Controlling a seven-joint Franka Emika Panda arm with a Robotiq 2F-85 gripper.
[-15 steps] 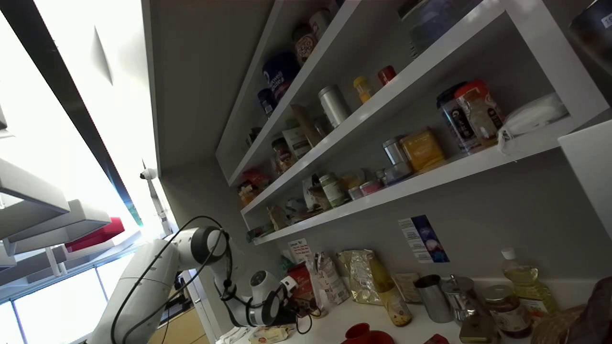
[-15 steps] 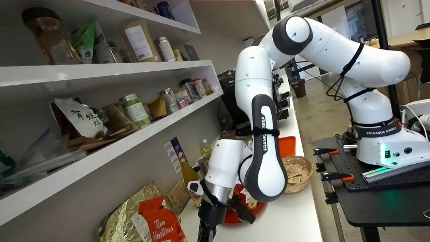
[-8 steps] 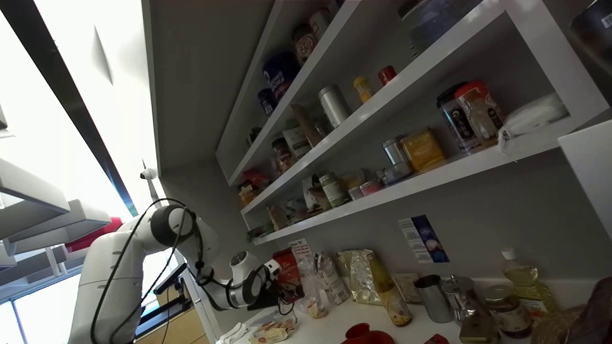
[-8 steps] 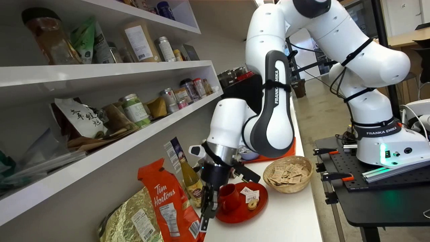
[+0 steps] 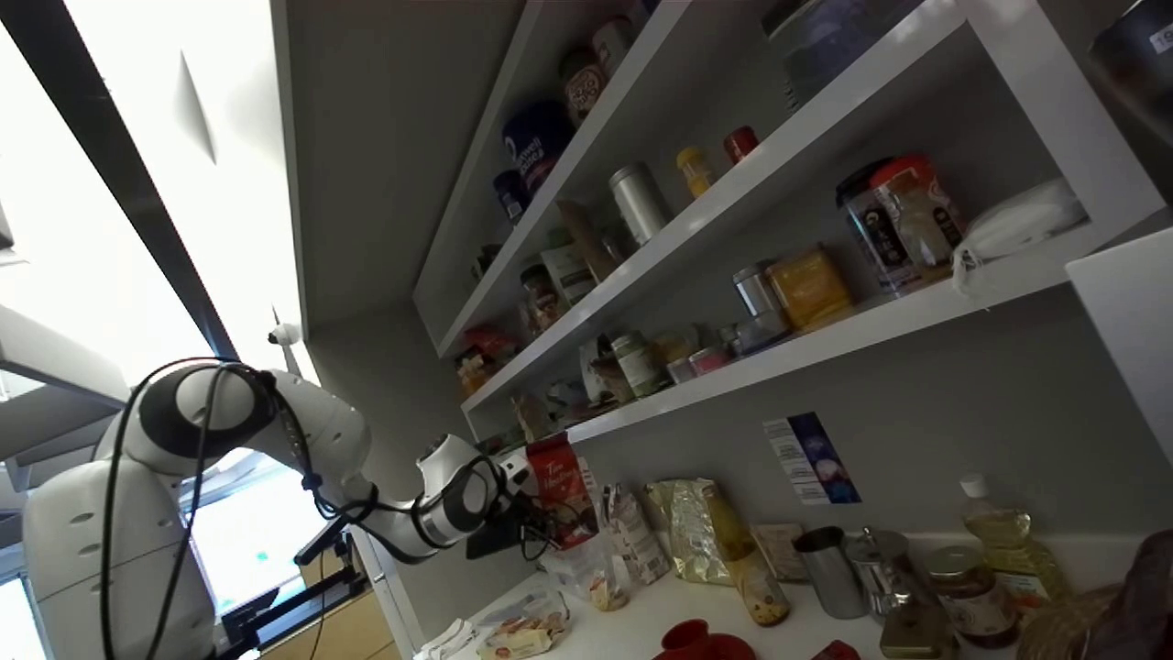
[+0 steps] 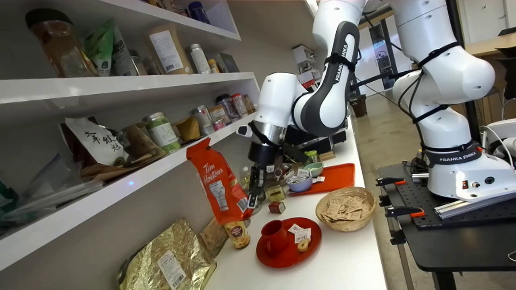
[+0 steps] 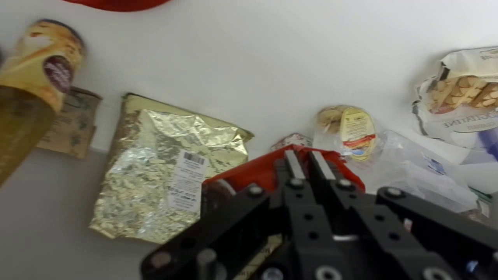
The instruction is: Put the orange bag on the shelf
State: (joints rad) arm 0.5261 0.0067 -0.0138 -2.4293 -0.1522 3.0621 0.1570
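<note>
Above the counter (image 6: pixel 334 257), near the shelf (image 6: pixel 100 201), holding the orange bag (image 6: pixel 221 183) clamped in the claw (image 7: pixel 307 163); apparently mid-carry. Next, probably lift past the shelf edge, then reach inward.

- orange bag (image 6: pixel 219 183): red-orange, white lettering;
- shelf (image 6: pixel 80 215): white;
- foil packet (image 6: pixel 169 247): gold;
- plate (image 6: pixel 290 258): deep red;
- cup (image 6: pixel 276 238): the same red;
- tray (image 6: pixel 339 177): orange-red;
- basket (image 6: pixel 348 225): tan weave;
- gripper (image 7: pixel 307 161): black

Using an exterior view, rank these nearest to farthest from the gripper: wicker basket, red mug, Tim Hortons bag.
1. Tim Hortons bag: held in the gripper.
2. Red mug: lower, on the red plate.
3. Wicker basket: right of the plate.
</note>
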